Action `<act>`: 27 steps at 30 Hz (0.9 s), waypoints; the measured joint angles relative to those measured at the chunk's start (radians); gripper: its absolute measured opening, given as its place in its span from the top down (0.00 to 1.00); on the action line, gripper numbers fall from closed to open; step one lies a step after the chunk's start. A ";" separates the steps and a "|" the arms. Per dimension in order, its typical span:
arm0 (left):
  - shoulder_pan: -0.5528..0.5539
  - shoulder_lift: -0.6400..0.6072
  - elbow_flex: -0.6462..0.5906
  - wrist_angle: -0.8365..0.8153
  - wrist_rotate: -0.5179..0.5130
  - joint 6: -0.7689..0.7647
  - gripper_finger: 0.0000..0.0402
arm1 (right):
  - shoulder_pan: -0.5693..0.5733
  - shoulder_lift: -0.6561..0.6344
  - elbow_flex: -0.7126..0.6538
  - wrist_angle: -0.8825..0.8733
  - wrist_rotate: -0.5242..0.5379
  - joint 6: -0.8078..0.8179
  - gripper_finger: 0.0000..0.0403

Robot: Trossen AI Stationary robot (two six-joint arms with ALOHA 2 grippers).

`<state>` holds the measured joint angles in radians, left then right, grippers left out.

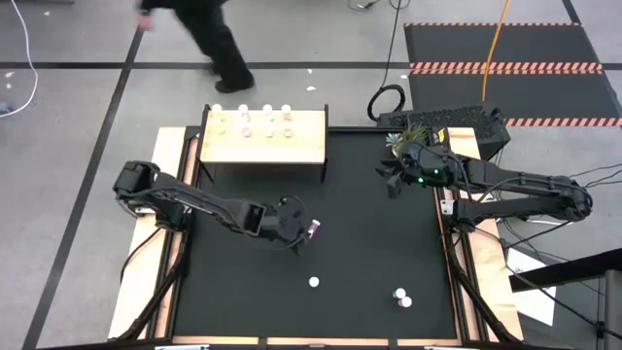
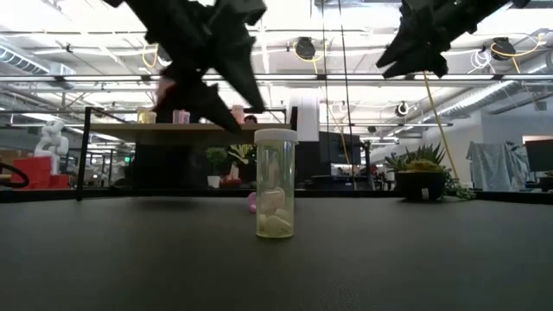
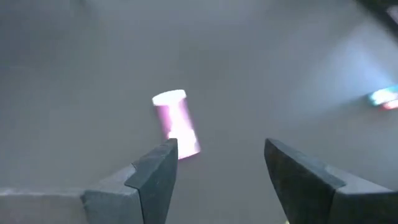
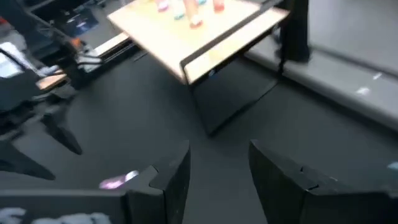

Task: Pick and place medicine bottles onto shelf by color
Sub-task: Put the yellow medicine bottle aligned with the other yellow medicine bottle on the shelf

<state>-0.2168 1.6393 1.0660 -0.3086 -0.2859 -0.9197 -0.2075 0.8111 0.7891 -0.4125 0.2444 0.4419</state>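
A pink medicine bottle [image 3: 176, 123] with a white cap lies on its side on the black mat [image 1: 379, 243], near the table's middle. My left gripper [image 3: 217, 165] hangs open just above and beside it [image 1: 313, 230], and the bottle lies ahead of one fingertip, not between the two. A clear bottle with pale yellowish contents [image 2: 276, 183] stands upright nearer the front edge. Two more bottles [image 1: 402, 297] sit at the near right. The shelf [image 1: 262, 136] stands on its legs at the far left and carries several bottles. My right gripper [image 4: 219, 171] waits open, raised, at the far right.
A small green potted plant [image 1: 403, 141] stands at the far right corner, close to my right gripper. Wooden rails [image 1: 173, 165] border the mat on both sides. A person [image 1: 209, 39] walks on the floor beyond the table's far edge.
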 joint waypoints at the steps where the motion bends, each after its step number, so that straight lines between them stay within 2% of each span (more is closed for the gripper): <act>1: 0.006 0.012 0.000 0.032 0.021 -0.014 0.40 | 0.000 -0.001 0.000 -0.009 -0.022 0.016 0.61; 4: 0.022 0.037 0.000 0.121 0.123 -0.019 0.41 | -0.003 -0.002 0.000 -0.045 -0.112 0.052 0.61; 6: 0.020 0.044 0.000 0.179 0.197 0.061 0.41 | -0.003 -0.001 0.000 -0.065 -0.169 0.071 0.61; 8: -0.007 0.044 0.000 0.213 0.233 0.211 0.41 | -0.003 -0.002 0.000 -0.089 -0.201 0.079 0.61; 12: -0.095 0.045 0.000 0.213 0.234 0.577 0.41 | -0.002 -0.008 0.000 -0.137 -0.272 0.077 0.61; 14: -0.131 0.045 0.000 0.228 0.234 0.675 0.41 | -0.002 -0.016 0.000 -0.164 -0.324 0.078 0.61; 18: -0.155 0.058 0.000 0.365 0.233 0.698 0.41 | 0.006 -0.042 0.000 -0.208 -0.393 0.072 0.61; 24: -0.167 0.098 -0.005 0.409 0.192 0.706 0.41 | 0.020 -0.086 0.000 -0.228 -0.402 0.068 0.61; 27: -0.144 0.124 0.006 0.618 0.187 0.712 0.41 | 0.020 -0.099 0.000 -0.228 -0.403 0.069 0.61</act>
<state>-0.3603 1.7630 1.0725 0.3094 -0.0987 -0.2081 -0.1875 0.7121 0.7891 -0.6407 -0.1582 0.5110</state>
